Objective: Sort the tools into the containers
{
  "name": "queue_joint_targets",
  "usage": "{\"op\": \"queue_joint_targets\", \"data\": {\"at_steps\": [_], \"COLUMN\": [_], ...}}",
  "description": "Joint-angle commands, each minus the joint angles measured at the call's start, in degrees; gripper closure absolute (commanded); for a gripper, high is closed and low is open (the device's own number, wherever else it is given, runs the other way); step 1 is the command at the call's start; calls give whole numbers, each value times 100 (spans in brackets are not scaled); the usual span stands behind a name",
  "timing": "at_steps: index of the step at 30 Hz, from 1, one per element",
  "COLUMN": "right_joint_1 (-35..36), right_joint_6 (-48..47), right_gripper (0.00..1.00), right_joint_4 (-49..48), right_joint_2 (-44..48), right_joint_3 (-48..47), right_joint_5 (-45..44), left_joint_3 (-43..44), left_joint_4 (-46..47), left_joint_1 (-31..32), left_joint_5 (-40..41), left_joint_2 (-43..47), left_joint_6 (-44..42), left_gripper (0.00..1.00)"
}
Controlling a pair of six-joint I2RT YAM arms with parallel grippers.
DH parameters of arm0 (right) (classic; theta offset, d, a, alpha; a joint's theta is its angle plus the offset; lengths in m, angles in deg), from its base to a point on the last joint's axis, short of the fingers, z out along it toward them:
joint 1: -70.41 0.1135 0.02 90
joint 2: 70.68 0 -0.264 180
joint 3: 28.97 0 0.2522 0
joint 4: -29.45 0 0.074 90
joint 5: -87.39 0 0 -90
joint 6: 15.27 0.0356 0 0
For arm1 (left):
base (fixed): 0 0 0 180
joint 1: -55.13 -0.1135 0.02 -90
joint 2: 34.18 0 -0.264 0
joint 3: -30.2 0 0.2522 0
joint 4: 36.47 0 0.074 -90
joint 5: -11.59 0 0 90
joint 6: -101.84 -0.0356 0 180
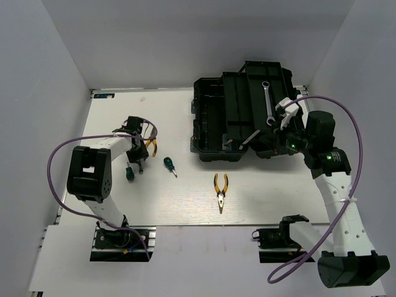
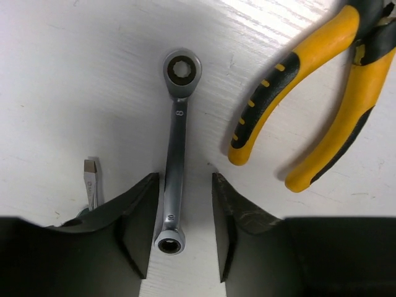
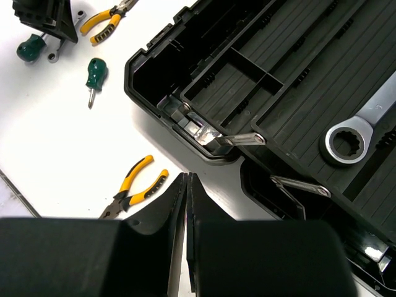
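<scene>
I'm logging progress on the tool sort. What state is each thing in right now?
Toolbox: open.
Large wrench: lying inside the toolbox.
Left gripper: open, straddling the small wrench.
Small wrench: flat on the table, ungripped.
Right gripper: shut, empty.
Left pliers: loose on the table.
Middle pliers: loose on the table.
Two screwdrivers: loose on the table.

A stamped "8" on the small wrench (image 2: 176, 148).
</scene>
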Motion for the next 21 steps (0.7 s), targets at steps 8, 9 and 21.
{"op": "queue_joint_targets", "data": {"at_steps": [8,9,21], "right_joint_1": [-22,-31,-22], "right_joint_6": [-87,-78,-61], "right_gripper": [93,93,30], "right_joint_4": [-184,-184,-201], "right_joint_2": [151,142,160], "right_joint_3": [63,71,116], "right_joint_5": [27,27,88], "left_joint_3": [-342,-342,-342], "left_joint_4": [-132,-132,-185], "left_joint_1": [-65,-65,40], "left_joint_5": [-186,-186,-239], "left_joint_2": [-596,-596,703], "left_joint_6": [-140,-140,-315], "left_gripper": [85,88,100]}}
